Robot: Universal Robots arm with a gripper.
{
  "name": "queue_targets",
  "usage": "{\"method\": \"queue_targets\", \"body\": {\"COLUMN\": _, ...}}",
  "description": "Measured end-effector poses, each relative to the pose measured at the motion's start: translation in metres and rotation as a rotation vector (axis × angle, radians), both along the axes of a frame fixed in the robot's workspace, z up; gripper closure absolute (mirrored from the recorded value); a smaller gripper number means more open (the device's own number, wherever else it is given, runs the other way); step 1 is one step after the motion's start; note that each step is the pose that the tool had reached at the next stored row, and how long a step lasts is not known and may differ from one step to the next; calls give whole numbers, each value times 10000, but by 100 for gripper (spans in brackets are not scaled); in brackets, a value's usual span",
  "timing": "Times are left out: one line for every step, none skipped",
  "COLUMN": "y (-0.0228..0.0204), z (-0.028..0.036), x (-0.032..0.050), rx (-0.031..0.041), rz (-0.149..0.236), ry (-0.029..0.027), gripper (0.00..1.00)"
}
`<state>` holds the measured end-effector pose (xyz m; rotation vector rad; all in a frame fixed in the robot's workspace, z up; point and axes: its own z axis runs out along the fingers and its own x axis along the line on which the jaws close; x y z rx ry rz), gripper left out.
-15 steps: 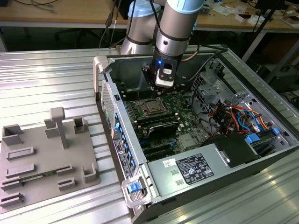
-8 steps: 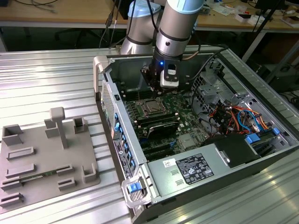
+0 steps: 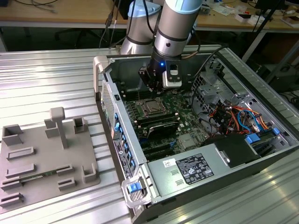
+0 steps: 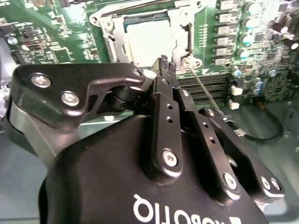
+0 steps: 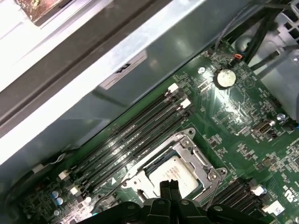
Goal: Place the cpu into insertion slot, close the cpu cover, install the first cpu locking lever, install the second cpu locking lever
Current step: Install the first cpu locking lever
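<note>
Chip first: we see the cpu [image 5: 174, 171] lying flat in the insertion slot [image 3: 152, 108], in the middle part of the green board [image 5: 233, 121]. The cpu cover [image 4: 119, 44] is down, and its silver frame goes all around the chip's edges. Long black memory slots [image 5: 135, 135] run just beside it. The tool [image 4: 164, 63] hangs right over the cover, and in both wrist views its two fingers are pressed together with nothing between them. We cannot tell if the tips touch the metal. The board sits inside an open computer case [image 3: 243, 70], which lies on the ribbed metal surface [image 3: 46, 79] toward the exterior view's right. A grey box with a label [image 3: 187, 170] fills the near end of the case. A grey tray [image 3: 42, 154] rests on the surface near its edge on the exterior view's left, well apart from the tool.
</note>
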<state>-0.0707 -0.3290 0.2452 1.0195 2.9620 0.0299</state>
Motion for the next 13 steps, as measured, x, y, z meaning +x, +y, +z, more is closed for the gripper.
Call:
{"method": "queue_targets", "body": {"y": 0, "z": 0, "x": -24, "rx": 0, "rz": 13, "ry": 0, "gripper": 89}}
{"method": "queue_targets", "body": {"y": 0, "z": 0, "x": -56, "rx": 0, "rz": 23, "ry": 0, "gripper": 89}}
{"method": "queue_targets", "body": {"y": 0, "z": 0, "x": -82, "rx": 0, "rz": 29, "ry": 0, "gripper": 89}}
{"method": "queue_targets", "body": {"y": 0, "z": 0, "x": -112, "rx": 0, "rz": 40, "ry": 0, "gripper": 89}}
{"method": "queue_targets", "body": {"y": -1, "z": 0, "x": -134, "rx": 0, "rz": 51, "ry": 1, "gripper": 89}}
{"method": "queue_targets", "body": {"y": -2, "z": 0, "x": -165, "rx": 0, "rz": 87, "ry": 0, "gripper": 89}}
{"method": "queue_targets", "body": {"y": -2, "z": -1, "x": -173, "rx": 1, "rz": 223, "ry": -1, "gripper": 89}}
{"method": "queue_targets", "body": {"y": -2, "z": 0, "x": -173, "rx": 0, "rz": 504, "ry": 1, "gripper": 89}}
{"method": "queue_targets", "body": {"y": -3, "z": 0, "x": -174, "rx": -1, "rz": 747, "ry": 1, "gripper": 89}}
{"method": "queue_targets", "body": {"y": -3, "z": 0, "x": -174, "rx": 0, "rz": 937, "ry": 0, "gripper": 89}}
{"method": "queue_targets", "body": {"y": -3, "z": 0, "x": -174, "rx": 0, "rz": 1156, "ry": 1, "gripper": 89}}
{"method": "queue_targets", "body": {"y": -3, "z": 0, "x": -174, "rx": 0, "rz": 1379, "ry": 0, "gripper": 89}}
{"method": "queue_targets", "body": {"y": -3, "z": 0, "x": -174, "rx": 0, "rz": 1656, "ry": 0, "gripper": 89}}
